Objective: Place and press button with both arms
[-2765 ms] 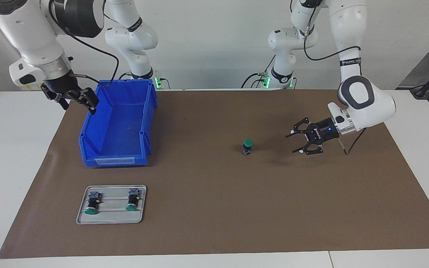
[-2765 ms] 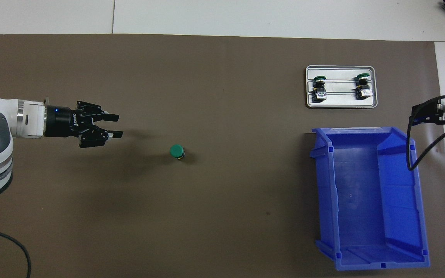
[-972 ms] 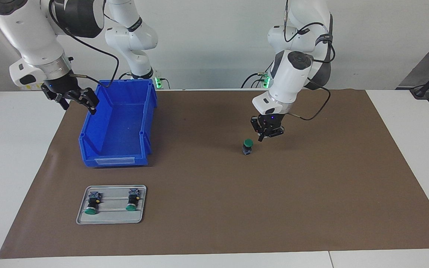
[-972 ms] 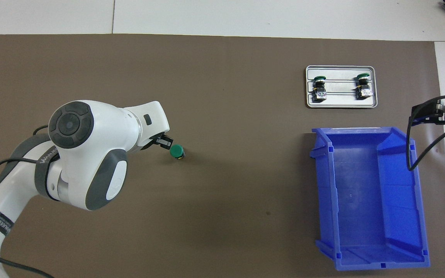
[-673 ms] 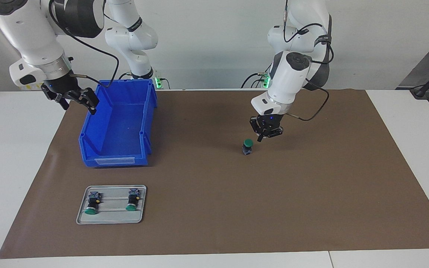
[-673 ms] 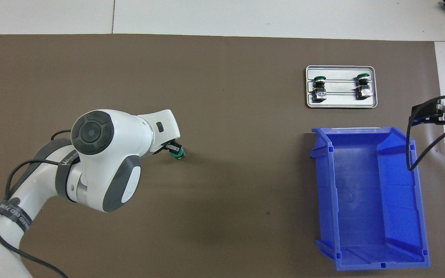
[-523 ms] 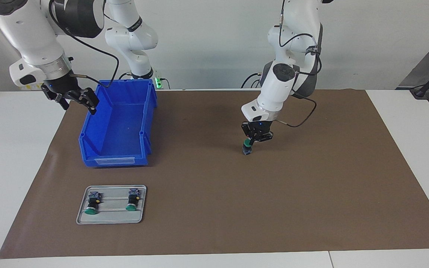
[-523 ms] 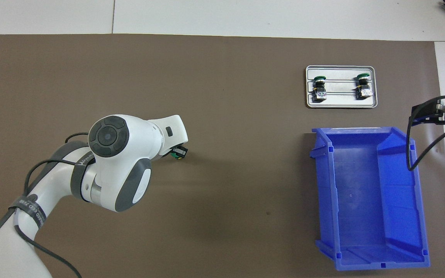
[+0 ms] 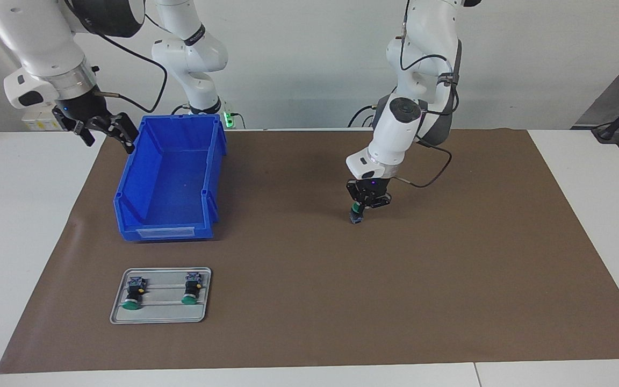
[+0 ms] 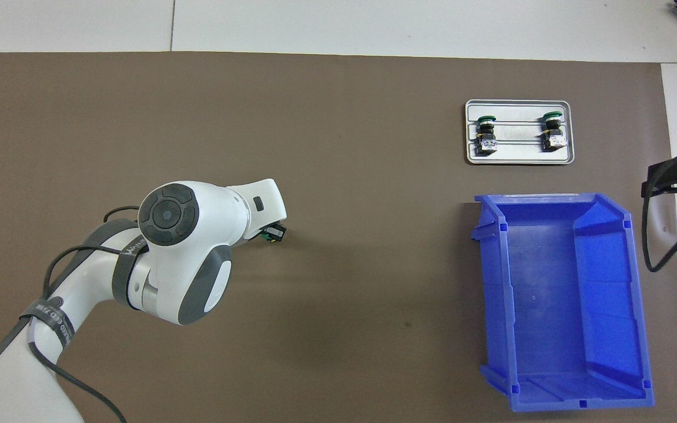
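A small button (image 9: 355, 216) with a green cap and dark body stands upright on the brown mat (image 9: 449, 279) near the table's middle. My left gripper (image 9: 359, 207) points straight down, shut, with its fingertips resting on the green cap. In the overhead view the left arm covers most of the button (image 10: 267, 237), and only the gripper's tip (image 10: 275, 232) shows. My right gripper (image 9: 106, 138) hangs open and holds nothing, just outside the blue bin's rim at the right arm's end of the table; its tips (image 10: 667, 176) show at the overhead view's edge.
An empty blue bin (image 9: 127, 215) sits on the mat toward the right arm's end. Farther from the robots lies a grey tray (image 9: 159, 316) with two more green-capped buttons (image 9: 132, 293) (image 9: 191, 287) on their sides. A cable hangs from the right wrist.
My left gripper swung in over the button and came down onto its green cap. My right gripper lifted a little and drew away from the bin.
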`<action>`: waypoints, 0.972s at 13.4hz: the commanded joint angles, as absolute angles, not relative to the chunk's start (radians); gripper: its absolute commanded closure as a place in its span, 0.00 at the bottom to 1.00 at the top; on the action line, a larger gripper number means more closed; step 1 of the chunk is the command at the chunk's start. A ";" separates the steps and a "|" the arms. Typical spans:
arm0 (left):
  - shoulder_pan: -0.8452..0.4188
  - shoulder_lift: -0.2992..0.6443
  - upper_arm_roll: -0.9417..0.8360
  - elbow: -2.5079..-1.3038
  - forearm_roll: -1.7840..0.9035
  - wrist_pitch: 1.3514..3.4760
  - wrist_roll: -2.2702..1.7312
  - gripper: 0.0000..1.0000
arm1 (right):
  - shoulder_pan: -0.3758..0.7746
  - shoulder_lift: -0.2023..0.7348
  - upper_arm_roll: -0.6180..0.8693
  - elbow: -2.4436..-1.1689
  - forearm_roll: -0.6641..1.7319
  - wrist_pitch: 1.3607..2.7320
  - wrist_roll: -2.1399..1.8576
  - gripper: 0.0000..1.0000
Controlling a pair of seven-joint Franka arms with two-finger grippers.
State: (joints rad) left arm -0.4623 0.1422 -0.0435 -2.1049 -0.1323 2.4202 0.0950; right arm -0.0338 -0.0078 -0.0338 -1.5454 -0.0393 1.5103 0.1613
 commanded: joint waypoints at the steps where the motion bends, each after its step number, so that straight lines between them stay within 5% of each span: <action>1: -0.471 0.117 -0.031 -2.102 -0.109 2.395 0.072 1.00 | -0.043 -0.029 -0.031 -1.552 -0.011 1.486 0.161 0.00; 5: -0.444 0.075 -0.018 -2.054 -0.109 2.296 0.072 1.00 | -0.038 -0.043 -0.032 -1.591 -0.017 1.525 0.160 0.00; 9: -0.281 0.044 -0.018 -1.987 -0.109 2.102 0.072 0.99 | -0.038 -0.044 -0.032 -1.594 -0.017 1.526 0.160 0.00; 10: -0.234 0.046 -0.018 -1.958 -0.109 2.088 0.077 0.37 | -0.035 -0.044 -0.032 -1.594 -0.017 1.529 0.160 0.00; 11: -0.204 0.032 -0.020 -1.954 -0.109 2.082 0.081 0.01 | -0.035 -0.044 -0.031 -1.594 -0.017 1.529 0.160 0.00; 13: -0.158 0.002 -0.017 -1.944 -0.107 2.048 0.081 0.00 | -0.035 -0.044 -0.032 -1.594 -0.017 1.529 0.160 0.00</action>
